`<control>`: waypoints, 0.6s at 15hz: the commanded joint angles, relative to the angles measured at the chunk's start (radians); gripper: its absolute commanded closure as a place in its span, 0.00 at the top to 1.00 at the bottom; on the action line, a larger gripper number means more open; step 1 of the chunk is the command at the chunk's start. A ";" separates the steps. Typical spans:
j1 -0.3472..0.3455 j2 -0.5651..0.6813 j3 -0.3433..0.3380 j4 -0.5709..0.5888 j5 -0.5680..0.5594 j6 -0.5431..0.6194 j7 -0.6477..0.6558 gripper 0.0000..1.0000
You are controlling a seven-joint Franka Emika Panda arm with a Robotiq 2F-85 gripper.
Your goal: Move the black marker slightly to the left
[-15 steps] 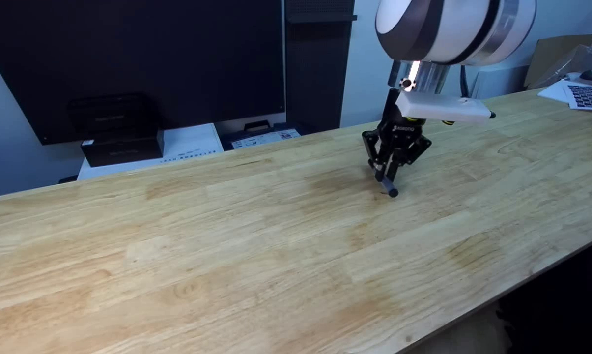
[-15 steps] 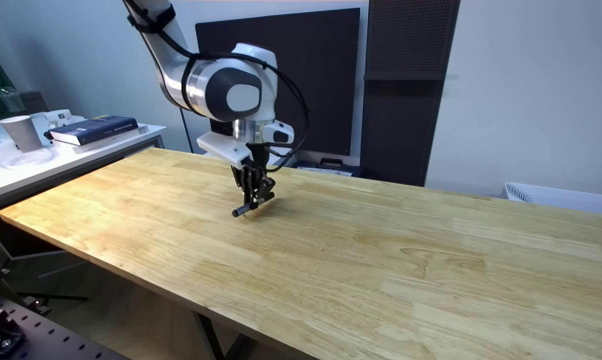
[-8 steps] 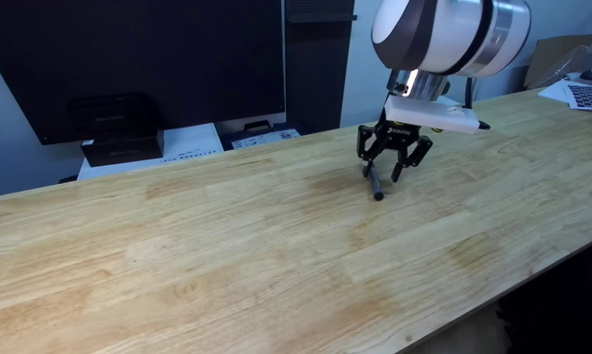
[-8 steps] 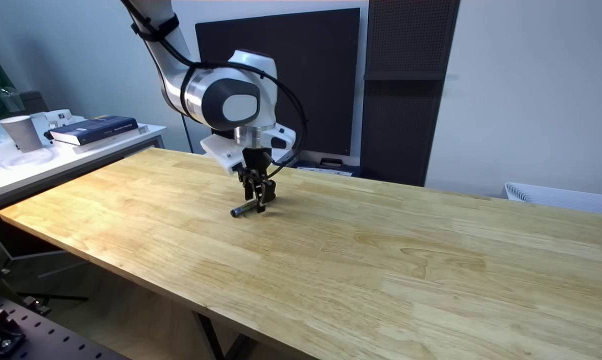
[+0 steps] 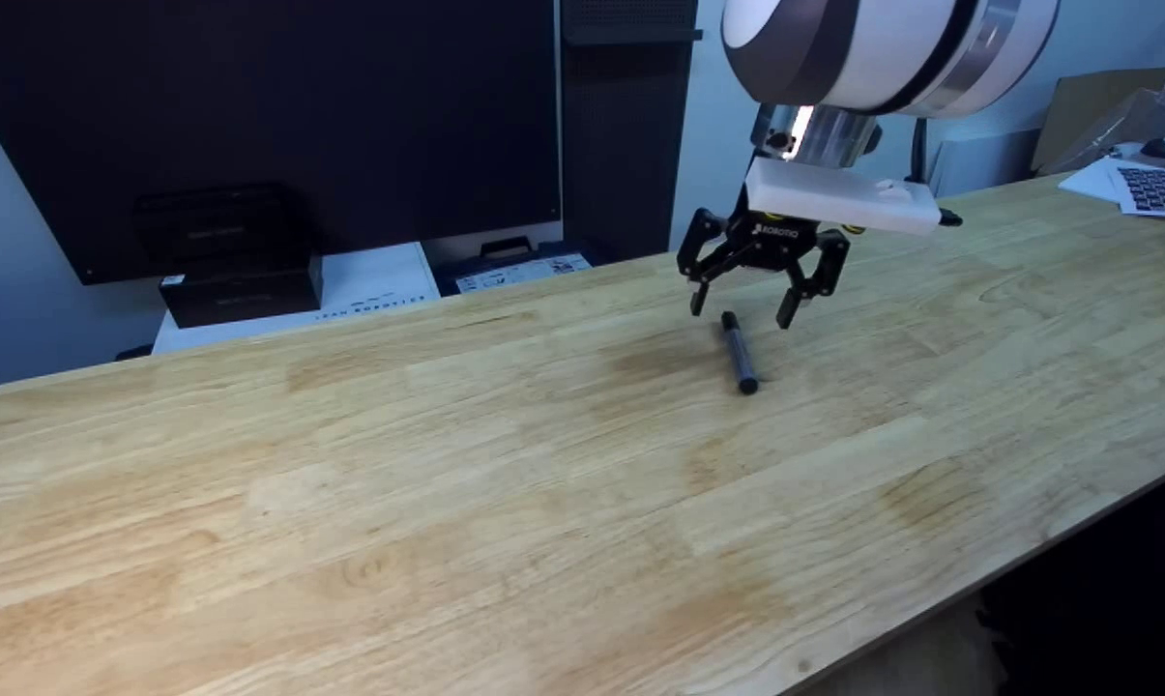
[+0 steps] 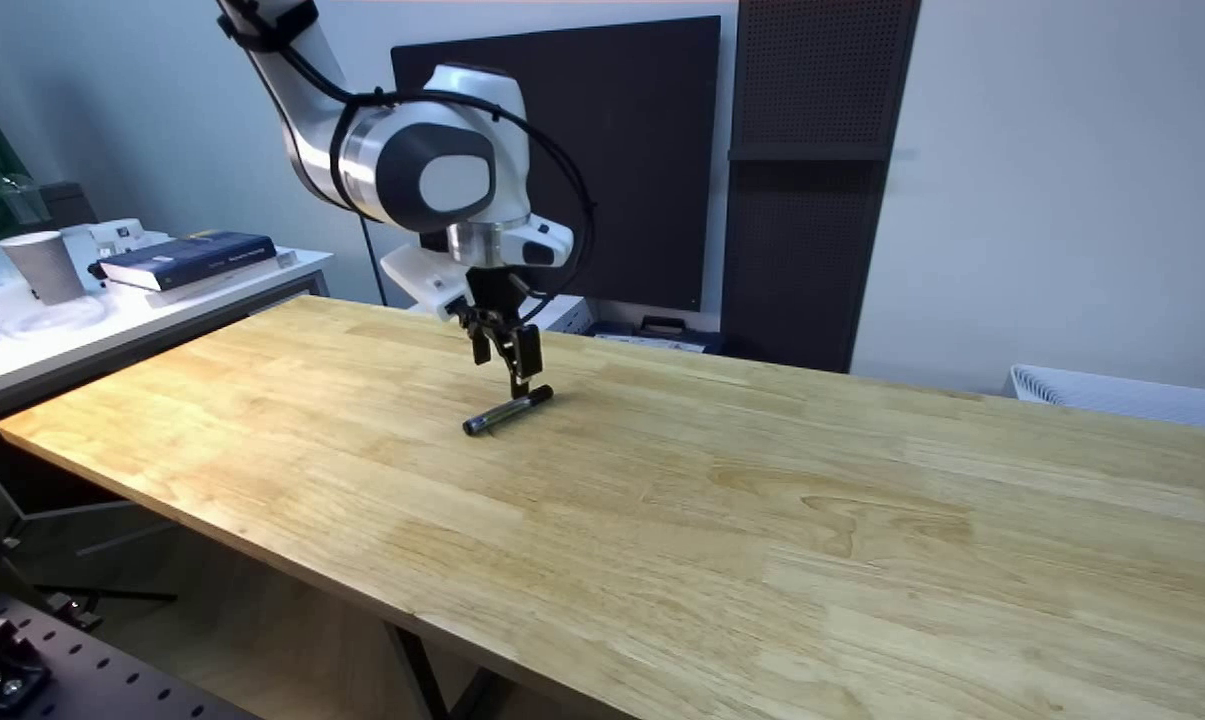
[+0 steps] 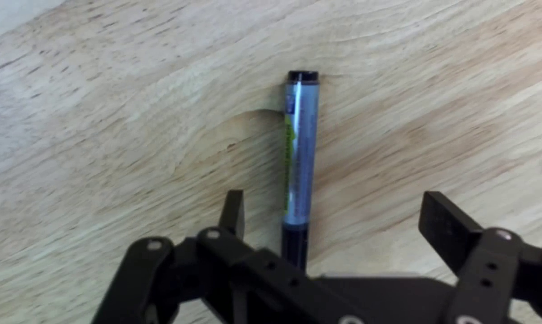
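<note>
Black marker (image 7: 301,153): We see it lying flat on the bench (image 5: 398,503), held by nothing. In an exterior view the marker (image 5: 740,356) sits right of the middle, about halfway down the frame; in an exterior view the marker (image 6: 507,411) sits left of the middle, a little below half height.
End effector (image 5: 741,315): Jaws spread wide with nothing gripped, hanging above the bench near the marker's upper end in the frame.
Fingers (image 7: 233,211): In the wrist view we find one on each side of the marker, apart from it, the one at the left of the frame much the nearer.
Change in grip: A second ago the jaws were pinched on the marker; half a second ago they had parted, with a finger close beside it; now the end effector has risen and left it behind.
Change in slant: In an exterior view the marker's lower end has swung a little towards the left of the frame over that second; since the half-second mark it has hardly stirred.
Meaning for the move left: We read this as the letting-go after the shift, so the task looks nearly or wholly done. Whose left is meant we cannot tell.
Next lift: We would go straight up before any sideways travel; the marker looks round, and a brushing finger could roll it.
</note>
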 commanded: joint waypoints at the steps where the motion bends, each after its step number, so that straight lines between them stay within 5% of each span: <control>1: 0.066 -0.120 -0.049 -0.096 -0.053 -0.010 0.065 1.00; 4: 0.106 -0.186 -0.085 -0.145 -0.105 -0.036 0.094 1.00; 9: 0.066 -0.125 -0.046 -0.099 -0.085 -0.014 0.045 1.00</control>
